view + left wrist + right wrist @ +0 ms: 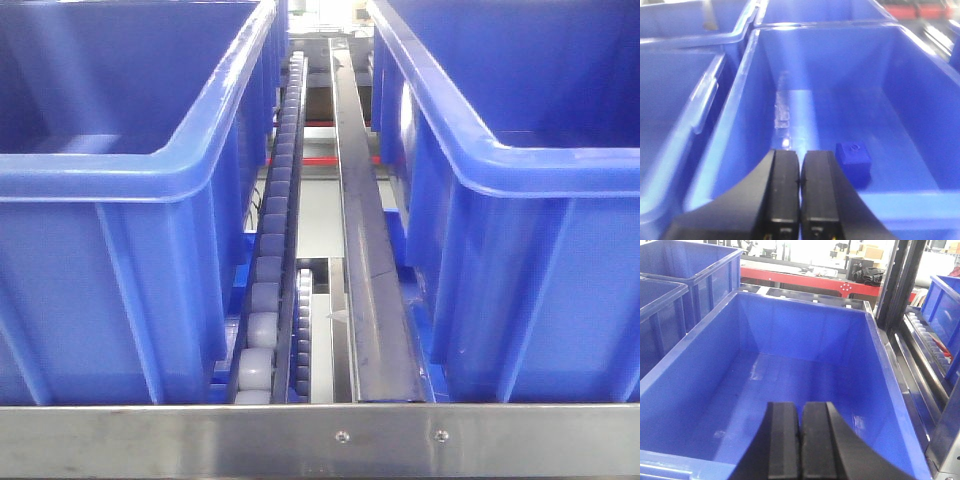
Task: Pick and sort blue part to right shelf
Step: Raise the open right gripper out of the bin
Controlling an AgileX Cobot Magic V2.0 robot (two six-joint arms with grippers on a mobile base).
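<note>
The small blue part (pixel 854 161) lies on the floor of a large blue bin (pixel 920 90), near its front wall. My left gripper (pixel 799 172) hovers just left of the part, above the bin's front rim, its black fingers (pixel 782 185) pressed together with nothing between them. My right gripper (pixel 801 427) is shut and empty over another large blue bin (pixel 685 370) whose floor is bare. The front view shows the shelf's steel front rail (pixel 320 440), roller rows (pixel 268 290) and guide strip (pixel 368 250) between two blue bins (pixel 120 280); neither gripper appears there.
More blue bins (pixel 675 100) stand left of the left gripper's bin. Beside the right gripper's bin run black uprights (pixel 895 285) and a roller track (pixel 925 335); a red bench (pixel 805 280) and clutter lie behind. A second big bin (pixel 540 260) fills the front view's right.
</note>
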